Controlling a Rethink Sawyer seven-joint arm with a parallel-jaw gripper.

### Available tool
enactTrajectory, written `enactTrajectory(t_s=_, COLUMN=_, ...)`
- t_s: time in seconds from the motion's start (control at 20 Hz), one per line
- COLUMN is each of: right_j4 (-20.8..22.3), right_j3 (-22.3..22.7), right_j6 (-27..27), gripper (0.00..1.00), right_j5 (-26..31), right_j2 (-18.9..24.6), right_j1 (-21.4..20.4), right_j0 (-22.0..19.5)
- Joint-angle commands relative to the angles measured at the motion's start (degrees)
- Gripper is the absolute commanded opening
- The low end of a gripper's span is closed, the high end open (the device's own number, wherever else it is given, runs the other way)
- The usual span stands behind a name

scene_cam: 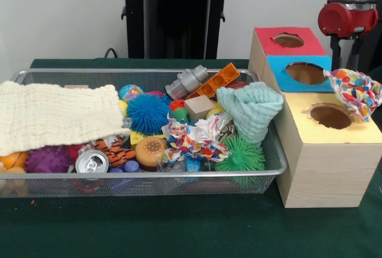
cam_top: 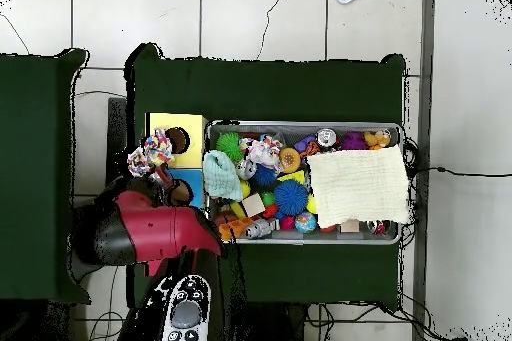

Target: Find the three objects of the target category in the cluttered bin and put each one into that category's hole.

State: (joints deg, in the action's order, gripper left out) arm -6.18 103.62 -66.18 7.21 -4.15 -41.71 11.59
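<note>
My gripper (scene_cam: 346,67) hangs at the right, above the pale wooden box (scene_cam: 322,174). It is shut on a white printed cloth (scene_cam: 357,92) and holds it in the air. The cloth is just right of the yellow-surround hole (scene_cam: 330,116) and slightly above it. In the overhead view this cloth (cam_top: 152,153) shows beside the yellow hole (cam_top: 178,140). Another crumpled printed cloth (scene_cam: 192,135) lies in the silver mesh bin (scene_cam: 149,175), front centre; it also shows in the overhead view (cam_top: 265,149). I see no third printed cloth.
The bin holds a cream waffle cloth (scene_cam: 57,114), a mint-green cloth (scene_cam: 250,108), a blue spiky ball (scene_cam: 147,113), a green spiky ball (scene_cam: 240,156), a can (scene_cam: 92,161) and an orange brick (scene_cam: 216,80). The box also has a blue-surround hole (scene_cam: 305,73) and a red-surround hole (scene_cam: 288,40).
</note>
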Motion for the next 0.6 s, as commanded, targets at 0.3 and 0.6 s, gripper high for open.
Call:
enactTrajectory(t_s=0.3, right_j4=2.08, right_j3=-0.29, right_j6=-7.96, gripper=1.00, right_j5=4.93, right_j2=3.80, right_j1=-2.71, right_j0=-2.26)
enactTrajectory(t_s=0.6, right_j4=2.20, right_j3=-0.43, right_j6=-7.93, gripper=1.00, right_j5=5.11, right_j2=3.53, right_j1=-2.59, right_j0=-1.98)
